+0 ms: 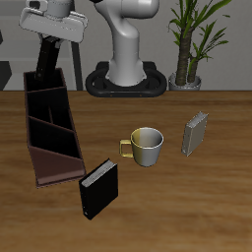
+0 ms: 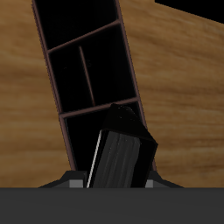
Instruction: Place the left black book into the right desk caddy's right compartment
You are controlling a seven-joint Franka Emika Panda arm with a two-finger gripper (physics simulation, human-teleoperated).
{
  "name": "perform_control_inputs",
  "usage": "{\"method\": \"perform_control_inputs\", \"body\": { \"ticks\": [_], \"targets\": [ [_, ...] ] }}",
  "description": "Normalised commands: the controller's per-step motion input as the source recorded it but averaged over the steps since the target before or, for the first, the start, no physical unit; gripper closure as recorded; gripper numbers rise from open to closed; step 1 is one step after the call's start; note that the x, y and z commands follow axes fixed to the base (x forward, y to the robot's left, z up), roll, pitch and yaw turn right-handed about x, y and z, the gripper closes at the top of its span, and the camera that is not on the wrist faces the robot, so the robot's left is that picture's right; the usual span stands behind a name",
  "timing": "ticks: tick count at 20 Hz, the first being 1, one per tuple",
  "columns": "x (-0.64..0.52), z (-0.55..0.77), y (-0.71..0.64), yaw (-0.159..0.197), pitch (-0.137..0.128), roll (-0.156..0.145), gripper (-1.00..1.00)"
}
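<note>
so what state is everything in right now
gripper: shut on the black book
black book: lifted, tilted, over the far end of the caddy
caddy: flat on the table, visible sections empty
other black book: standing on the table, untouched
mug: upright, looks empty
grey book: standing, apart from the mug
</note>
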Motion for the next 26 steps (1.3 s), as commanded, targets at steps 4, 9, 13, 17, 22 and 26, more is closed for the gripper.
{"method": "perform_control_inputs", "body": {
  "ticks": [4,9,13,17,22,26],
  "targets": [
    [-0.05,-0.10,-0.26,-0.059,0.026,-0.054,1.00],
    [-0.04,-0.07,-0.07,-0.008,-0.008,-0.019,1.00],
    [0.03,-0.06,-0.01,-0.007,0.004,0.001,1.00],
    [0.04,-0.06,-0.01,-0.003,0.003,0.000,1.00],
    [0.11,-0.17,-0.04,-0.006,0.030,-0.006,1.00],
    [0.07,-0.22,-0.01,-0.025,0.031,-0.009,1.00]
  ]
}}
